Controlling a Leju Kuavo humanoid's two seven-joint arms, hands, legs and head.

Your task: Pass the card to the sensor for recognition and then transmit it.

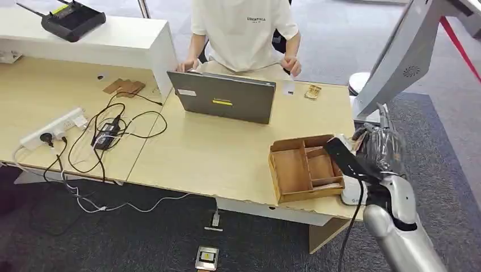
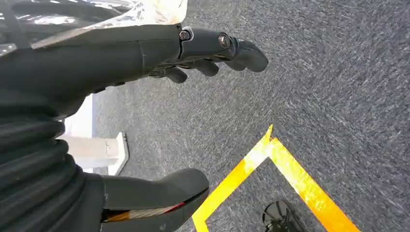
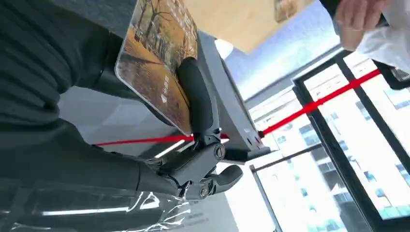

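1. The right hand point(image 3: 193, 164) holds the card point(image 3: 154, 63): in the right wrist view a jointed finger lies across the card's printed face, which shows an autumn tree scene, and the thumb is behind it.
2. In the head view the right hand point(image 1: 374, 150) is raised at the right end of the tabletop point(image 1: 215, 153), just right of the wooden tray point(image 1: 303, 167); a dark flat edge point(image 1: 346, 160) juts from the hand over the tray's right rim.
3. A grey slanted panel on a stand point(image 1: 397, 56) rises beyond the right hand, at the far right; the right wrist view shows this panel in the background, well beyond the card.
4. The left hand point(image 2: 212, 53) hangs over grey carpet point(image 2: 338, 72) crossed by yellow floor tape point(image 2: 290, 169); its fingers point(image 2: 246, 53) are apart from the thumb point(image 2: 159, 188) and nothing lies between them.
5. A person in a white T-shirt point(image 1: 244, 31) sits at the far side of the tabletop behind a grey laptop point(image 1: 224, 96).
6. On the left part of the tabletop lie a white power strip point(image 1: 54, 127) and tangled black cables point(image 1: 113, 133); a black router point(image 1: 71, 20) sits on the white raised counter at the far left.
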